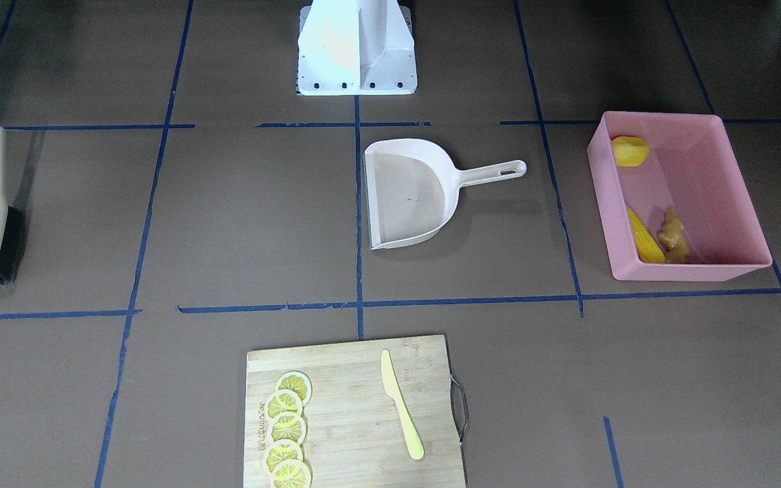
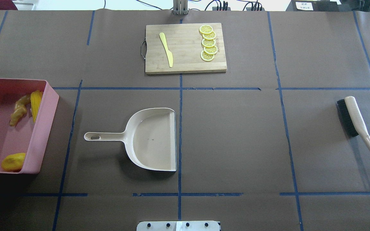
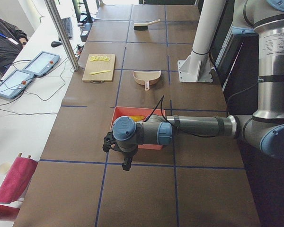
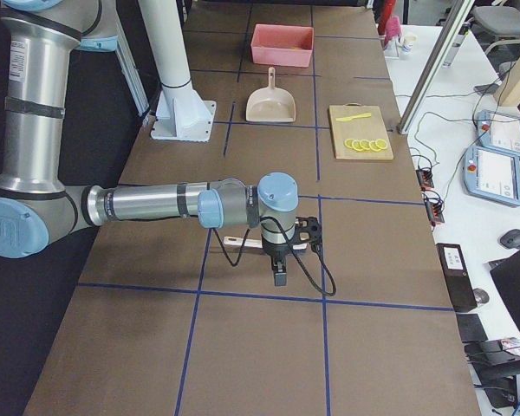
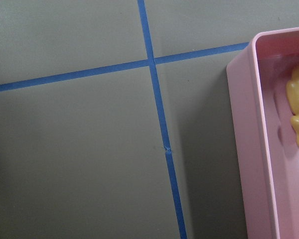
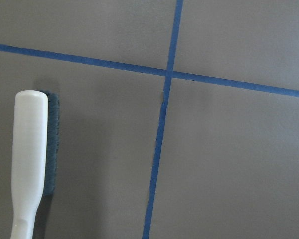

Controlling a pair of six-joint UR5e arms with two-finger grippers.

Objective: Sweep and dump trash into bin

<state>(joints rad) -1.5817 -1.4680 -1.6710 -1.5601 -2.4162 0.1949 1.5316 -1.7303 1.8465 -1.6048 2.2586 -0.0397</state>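
Brown-papered table (image 2: 236, 144) holds the bin (image 2: 45, 128), with corn (image 2: 36, 101), ginger (image 2: 19, 110) and lump (image 2: 13, 161) all inside. The left gripper (image 3: 126, 163) hangs just outside its wall and the right gripper (image 4: 280, 273) hangs over the brush (image 2: 353, 117), well apart from the bin. Whether either's jaws are spread cannot be told. A careless left-arm swing could clip the bin and spill it.

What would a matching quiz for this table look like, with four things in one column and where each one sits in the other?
Things:
1 corn cob
2 knife
3 brush
4 dustpan

Places:
A on the cutting board, beside the lemon slices
B inside the pink bin
C at the middle of the table, empty
D alone on the robot's right side

Pairs: 1-B, 2-A, 3-D, 4-C
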